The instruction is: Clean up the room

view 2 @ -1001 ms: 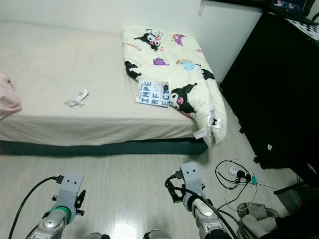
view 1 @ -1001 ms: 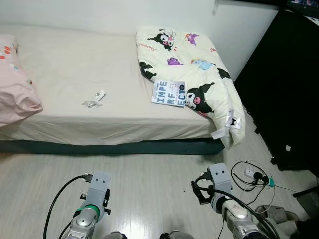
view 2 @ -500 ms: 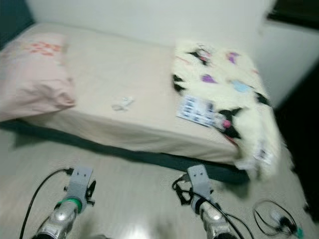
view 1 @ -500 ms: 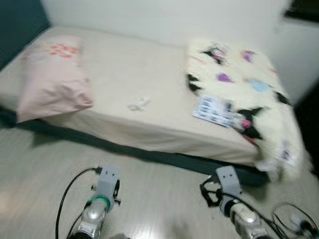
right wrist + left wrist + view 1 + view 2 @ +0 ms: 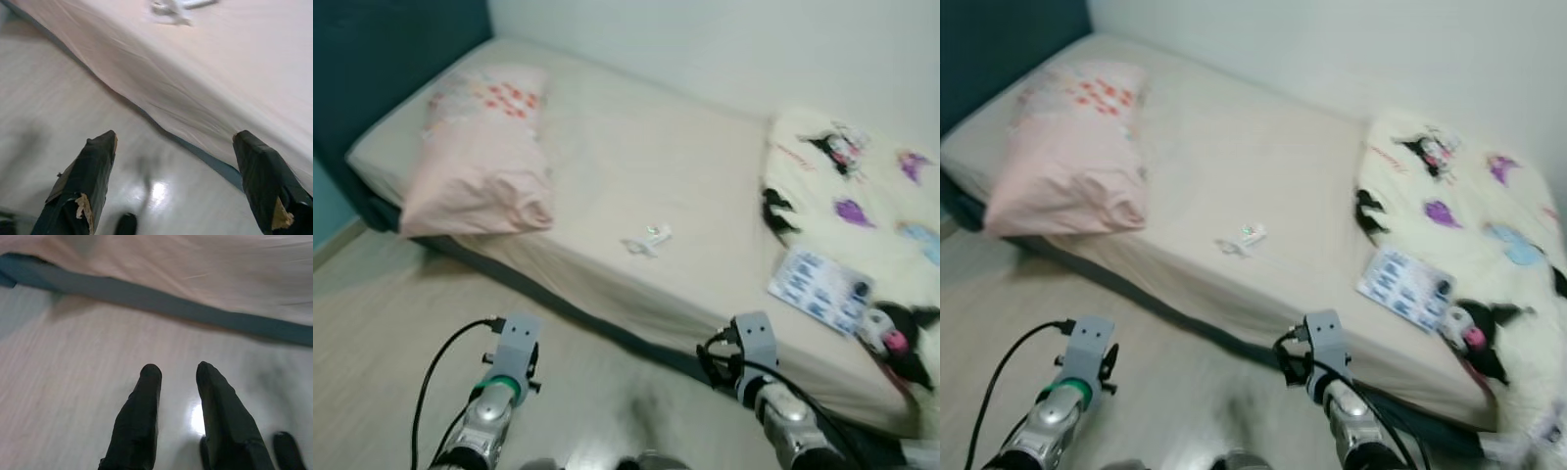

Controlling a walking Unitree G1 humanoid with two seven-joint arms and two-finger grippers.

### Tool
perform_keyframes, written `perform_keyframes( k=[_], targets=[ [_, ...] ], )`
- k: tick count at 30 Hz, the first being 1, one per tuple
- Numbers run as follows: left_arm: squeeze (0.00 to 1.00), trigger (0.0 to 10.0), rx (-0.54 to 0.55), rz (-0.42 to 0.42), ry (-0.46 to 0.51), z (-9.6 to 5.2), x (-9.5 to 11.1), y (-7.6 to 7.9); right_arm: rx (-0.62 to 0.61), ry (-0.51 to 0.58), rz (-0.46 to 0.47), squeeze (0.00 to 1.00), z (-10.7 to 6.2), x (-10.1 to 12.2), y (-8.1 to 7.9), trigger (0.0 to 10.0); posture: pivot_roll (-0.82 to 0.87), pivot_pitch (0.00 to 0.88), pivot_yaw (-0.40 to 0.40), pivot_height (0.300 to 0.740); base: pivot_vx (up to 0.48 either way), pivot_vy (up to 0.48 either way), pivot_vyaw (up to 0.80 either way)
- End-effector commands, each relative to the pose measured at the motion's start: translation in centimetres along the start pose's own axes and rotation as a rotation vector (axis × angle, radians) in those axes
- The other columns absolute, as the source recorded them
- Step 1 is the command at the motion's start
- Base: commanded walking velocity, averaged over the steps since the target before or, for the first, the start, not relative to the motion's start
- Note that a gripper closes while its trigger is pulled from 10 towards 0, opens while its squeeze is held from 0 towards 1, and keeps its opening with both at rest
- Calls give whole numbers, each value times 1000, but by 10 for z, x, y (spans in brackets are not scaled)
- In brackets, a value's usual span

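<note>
A bed with a cream sheet lies ahead of me. On it are a small crumpled wrapper and a white tube, a blue-and-white book and a cartoon-print blanket on the right. A pink pillow rests at the head end on the left. My left gripper hangs low over the floor, open by a narrow gap and holding nothing. Near the bed's edge my right gripper is low too, wide open and holding nothing, with the wrapper ahead of it on the sheet.
A dark teal headboard wall stands at the left. The bed's dark base runs along pale wood-look floor. A white wall is behind the bed. A black cable loops from my left arm.
The whole view has swung to the left: the pillow and teal wall have come in, and the black cabinet and floor cables have gone out. Both arms hang as before.
</note>
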State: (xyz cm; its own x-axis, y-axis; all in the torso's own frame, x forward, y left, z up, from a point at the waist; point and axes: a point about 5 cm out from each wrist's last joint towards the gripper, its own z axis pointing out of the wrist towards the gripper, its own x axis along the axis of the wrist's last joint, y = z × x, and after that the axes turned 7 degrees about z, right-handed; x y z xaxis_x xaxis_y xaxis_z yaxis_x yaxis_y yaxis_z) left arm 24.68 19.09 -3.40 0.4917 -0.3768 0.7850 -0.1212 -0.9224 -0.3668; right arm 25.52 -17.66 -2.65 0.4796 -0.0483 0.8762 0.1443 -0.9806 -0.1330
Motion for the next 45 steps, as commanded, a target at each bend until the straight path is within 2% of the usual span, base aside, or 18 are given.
perform_keyframes(
  k=[1,7,18,20,24,25,27,28,29,30,34,38,45],
  targets=[
    [0,10000,-16,3,-9,-1,-1,5,-32,-32,-1,0,-6,-9,8,10000,-36,0,-41,740,480,0,0],
    [0,10000,-21,10,-8,-1,-1,5,-78,-20,27,0,-6,-7,13,10000,-37,0,-37,740,395,0,0],
    [0,10000,-31,9,12,1,4,6,-100,-16,25,0,-6,-6,16,10000,-37,0,-33,740,341,0,-484],
    [0,10000,-40,10,44,3,10,6,-112,-11,32,0,-6,-4,16,10000,-38,0,-31,740,315,0,0],
    [0,10000,-91,40,185,4,33,8,-114,10,60,0,-4,1,17,10000,-39,0,-29,740,0,0,0],
    [0,10000,-91,40,185,4,33,8,-114,10,60,0,-4,1,17,10000,-39,0,-29,740,0,0,0],
    [0,10000,-119,71,348,0,60,9,-89,37,88,0,-1,7,15,10000,-35,0,-28,740,0,0,0],
    [0,10000,-119,71,348,0,60,9,-89,37,88,0,-1,7,15,10000,-35,0,-28,740,0,0,0],
    [0,10000,-125,88,449,-5,78,8,-60,57,110,0,2,12,13,10000,-31,0,-27,740,0,0,0],
    [0,10000,-124,85,499,-9,88,7,-27,75,129,0,4,17,9,10000,-27,0,-24,740,0,0,0],
    [0,10000,-125,76,568,-16,104,5,11,118,166,0,9,27,3,10000,-22,0,-22,740,0,0,0],
    [0,10000,-133,72,564,-17,103,7,-16,130,158,0,11,31,1,10000,-21,0,-22,740,0,0,0],
    [0,10000,-144,64,552,-20,104,12,-22,138,167,0,10,31,2,10000,-21,0,-20,715,0,0,0]
  ],
)
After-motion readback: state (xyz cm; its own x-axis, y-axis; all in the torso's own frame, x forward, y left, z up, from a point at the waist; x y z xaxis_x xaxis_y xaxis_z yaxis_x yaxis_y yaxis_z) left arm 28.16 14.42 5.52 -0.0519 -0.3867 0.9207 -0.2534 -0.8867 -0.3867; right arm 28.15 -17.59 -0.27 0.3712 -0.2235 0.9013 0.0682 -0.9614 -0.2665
